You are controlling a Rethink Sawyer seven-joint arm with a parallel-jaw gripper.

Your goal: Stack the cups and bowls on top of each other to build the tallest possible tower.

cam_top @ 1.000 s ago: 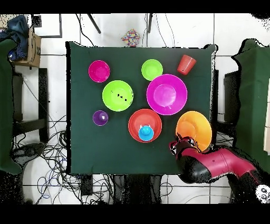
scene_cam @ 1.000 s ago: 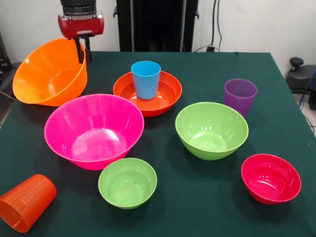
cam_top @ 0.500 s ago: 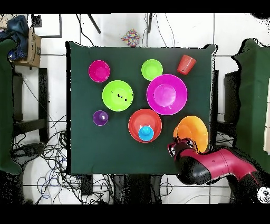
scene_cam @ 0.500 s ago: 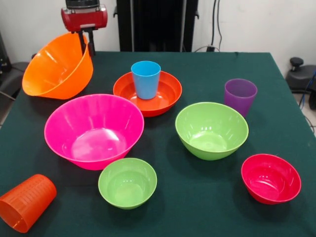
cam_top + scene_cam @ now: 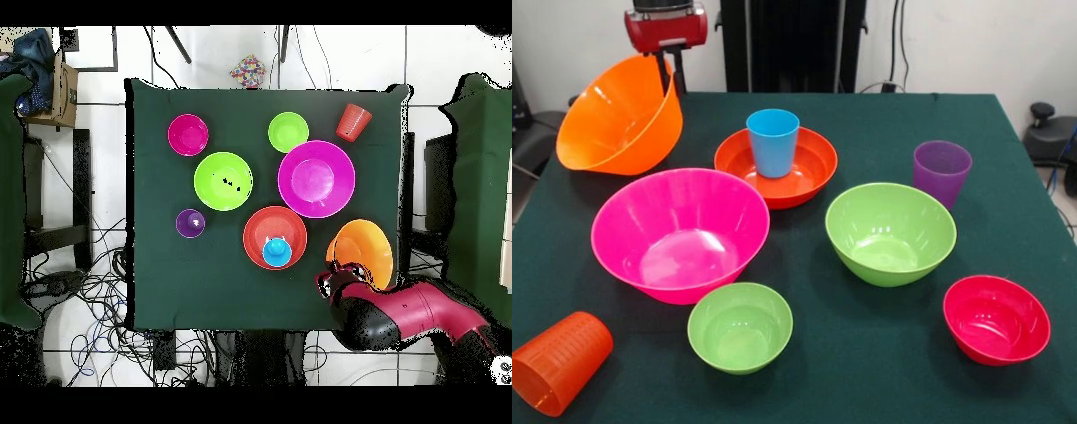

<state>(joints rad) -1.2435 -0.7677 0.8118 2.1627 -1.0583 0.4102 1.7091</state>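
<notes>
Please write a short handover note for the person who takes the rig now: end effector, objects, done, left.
End effector: shut on the large orange bowl, holding it by the rim, tilted, above the table.
Blue cup stands in the red-orange bowl: the only stacking done.
Pink bowl, both green bowls, crimson bowl, purple cup stand alone; the orange cup lies on its side.
Left: nearly everything.

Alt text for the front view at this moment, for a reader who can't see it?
A red gripper holds a large orange bowl tilted by its rim at the far left of a green table. A blue cup stands in a red-orange bowl; a pink bowl, two lime bowls, a crimson bowl, a purple cup and a toppled orange cup sit around it.
</notes>
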